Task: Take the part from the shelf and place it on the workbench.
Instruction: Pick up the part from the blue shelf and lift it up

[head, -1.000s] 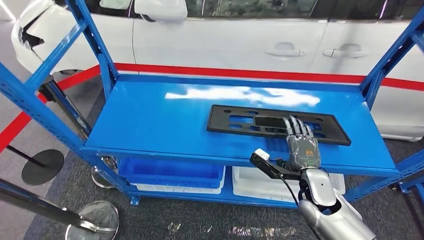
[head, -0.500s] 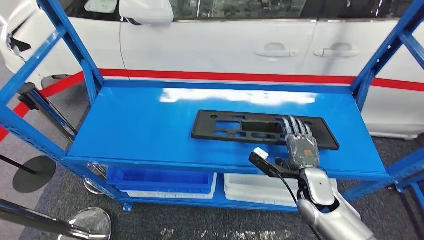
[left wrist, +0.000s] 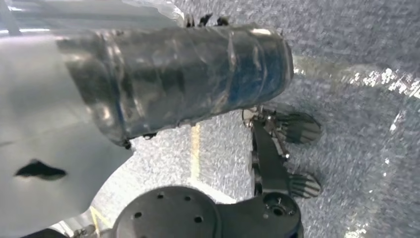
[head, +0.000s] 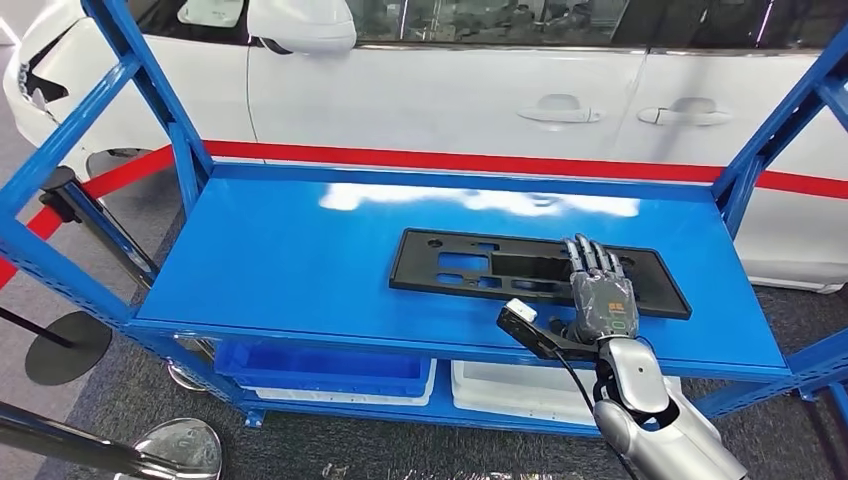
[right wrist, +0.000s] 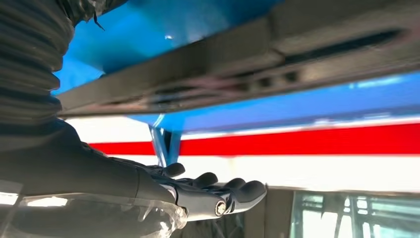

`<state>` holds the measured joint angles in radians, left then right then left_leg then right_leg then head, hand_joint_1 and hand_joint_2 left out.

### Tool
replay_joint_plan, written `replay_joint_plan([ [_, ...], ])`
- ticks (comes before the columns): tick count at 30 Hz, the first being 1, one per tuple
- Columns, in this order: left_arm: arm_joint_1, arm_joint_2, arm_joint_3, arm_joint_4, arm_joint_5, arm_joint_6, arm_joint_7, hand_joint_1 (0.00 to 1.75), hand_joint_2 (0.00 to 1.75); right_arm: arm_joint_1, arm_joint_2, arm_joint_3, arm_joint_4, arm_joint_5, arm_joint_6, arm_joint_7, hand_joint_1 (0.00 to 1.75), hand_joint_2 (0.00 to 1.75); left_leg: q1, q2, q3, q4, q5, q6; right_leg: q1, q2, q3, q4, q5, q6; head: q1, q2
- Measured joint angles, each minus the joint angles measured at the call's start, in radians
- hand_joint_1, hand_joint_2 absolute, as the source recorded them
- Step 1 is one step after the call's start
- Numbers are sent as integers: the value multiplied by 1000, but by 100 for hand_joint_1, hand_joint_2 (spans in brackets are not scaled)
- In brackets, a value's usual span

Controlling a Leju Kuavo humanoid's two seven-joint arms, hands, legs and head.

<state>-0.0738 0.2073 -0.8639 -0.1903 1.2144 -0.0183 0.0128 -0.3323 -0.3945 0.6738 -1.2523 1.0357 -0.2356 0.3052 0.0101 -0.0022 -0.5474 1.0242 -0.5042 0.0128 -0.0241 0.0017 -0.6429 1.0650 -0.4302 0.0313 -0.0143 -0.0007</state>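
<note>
Car (head: 450, 90): a big white car stands behind the shelf, with a red barrier belt strung in front of it.
Shelf (head: 300, 260): a blue metal shelf with a wide, flat top.
Bins (head: 320, 365): a blue bin and a white bin sit side by side on the lower level.
Part (head: 470, 265): a long, flat black part with holes lies on the shelf top, near the front edge, toward the right.
Right hand (head: 600, 285): it hovers above the right half of the part, fingers straight and spread, gripping nothing.
Left hand: it hangs over the grey floor; I cannot tell how its fingers are.
</note>
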Motion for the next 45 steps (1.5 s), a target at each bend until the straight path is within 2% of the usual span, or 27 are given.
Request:
replay_joint_plan([
  [2, -1, 0, 0, 0, 0, 0, 1, 0, 0, -1, 1, 1, 3, -1, 11, 1, 1, 175, -1, 0, -1, 2, -6, -10, 4, 3, 4, -6, -11, -16, -2, 0],
  [3, -1, 0, 0, 0, 0, 0, 1, 0, 0, -3, 1, 2, 5, -1, 20, 1, 12, 175, 0, 0, 0, 1, -9, -14, 3, 3, 5, -7, -12, -23, -3, 0],
  [5, -2, 0, 0, 0, 0, 0, 2, 0, 0, -14, 4, 4, 12, -3, 50, 1, 70, 175, 2, 1, -12, 37, -30, -22, 1, 4, 14, -10, -16, -35, -7, 0],
  [6, -3, 0, 0, 0, 0, 0, 3, 0, 0, -21, 7, 8, 18, -6, 68, 2, 113, 175, 2, 1, -35, 83, -51, -26, 0, 3, 18, -12, -18, -39, -9, 0],
  [7, -4, 0, -1, 0, 0, 0, 3, 0, 0, -30, 11, 14, 26, -12, 89, 2, 146, 175, 3, 1, -72, 149, -75, -29, 1, 3, 22, -12, -21, -43, -11, 0],
  [8, -4, 0, -1, 0, 0, 0, 4, 0, 0, -37, 15, 23, 35, -18, 108, 2, 160, 175, 3, 1, -113, 217, -95, -30, 3, 4, 25, -12, -23, -46, -11, 0],
  [9, -3, 0, -1, 0, 0, 0, 5, 0, 0, -44, 19, 31, 44, -24, 124, 2, 175, 175, 2, 1, -149, 268, -101, -30, 5, 4, 28, -12, -26, -49, -11, 0],
  [10, -2, 0, -2, 0, 1, 0, 6, 0, 0, -48, 24, 40, 51, -30, 135, 1, 175, 175, 2, 1, -171, 287, -90, -27, 8, 6, 33, -12, -29, -51, -11, 0],
  [11, -1, -1, -2, 0, 3, -1, 6, 0, 0, -52, 28, 47, 57, -34, 140, 0, 175, 175, 1, 1, -172, 266, -59, -22, 10, 7, 39, -12, -32, -51, -11, 0],
  [12, 0, 0, -2, 0, 7, -3, 5, 0, 0, -55, 33, 53, 63, -39, 142, -1, 175, 175, -1, 0, -156, 210, -16, -16, 12, 9, 45, -12, -35, -52, -11, 0],
  [13, 0, 0, -2, 0, 12, -5, 2, 0, 44, -58, 38, 60, 70, -43, 140, -4, 175, 175, -5, 0, -131, 140, 24, -7, 14, 10, 50, -13, -38, -51, -11, 0],
  [14, 0, 1, -2, 0, 17, -6, -1, 0, 87, -63, 43, 65, 75, -47, 138, -6, 175, 175, -8, 0, -106, 79, 51, 0, 16, 11, 53, -13, -41, -50, -10, 0],
  [15, -1, 2, -2, 0, 22, -8, -6, 0, 131, -69, 46, 71, 82, -50, 134, -9, 175, 175, -12, 0, -89, 36, 65, 5, 17, 12, 54, -14, -43, -47, -11, 0],
  [16, -1, 2, -2, 0, 27, -9, -10, 0, 175, -74, 49, 76, 88, -51, 130, -11, 175, 175, -14, -1, -81, 15, 68, 3, 20, 12, 53, -13, -45, -46, -10, 0],
  [19, -1, 1, -1, 0, 37, -14, -19, 0, 175, -84, 54, 90, 104, -53, 122, -16, 175, 175, -12, -1, -75, 5, 70, -17, 24, 12, 57, -17, -46, -56, -10, 0],
  [20, -2, 1, -1, 1, 39, -14, -19, 0, 175, -85, 57, 95, 108, -54, 121, -17, 175, 175, -12, -1, -75, 5, 69, -18, 23, 12, 58, -20, -44, -56, -10, 0],
  [24, -1, 0, -1, 0, 51, -17, -27, 0, 175, -86, 65, 108, 125, -56, 107, -28, 175, 175, -13, -3, -75, 5, 68, -10, 23, 10, 65, -31, -42, -48, -10, 0],
  [30, -1, -1, 0, 0, 56, -20, -35, 0, 175, -86, 67, 116, 135, -57, 87, -36, 175, 175, -12, -4, -75, 5, 68, -7, 23, 9, 68, -37, -41, -39, -10, 0],
  [45, 0, -1, 1, 0, 64, -4, -36, 0, 175, -83, 72, 121, 115, -64, 55, -54, 175, 175, -10, -4, -74, 5, 68, -7, 25, 9, 68, -37, -40, -38, -11, 0],
])
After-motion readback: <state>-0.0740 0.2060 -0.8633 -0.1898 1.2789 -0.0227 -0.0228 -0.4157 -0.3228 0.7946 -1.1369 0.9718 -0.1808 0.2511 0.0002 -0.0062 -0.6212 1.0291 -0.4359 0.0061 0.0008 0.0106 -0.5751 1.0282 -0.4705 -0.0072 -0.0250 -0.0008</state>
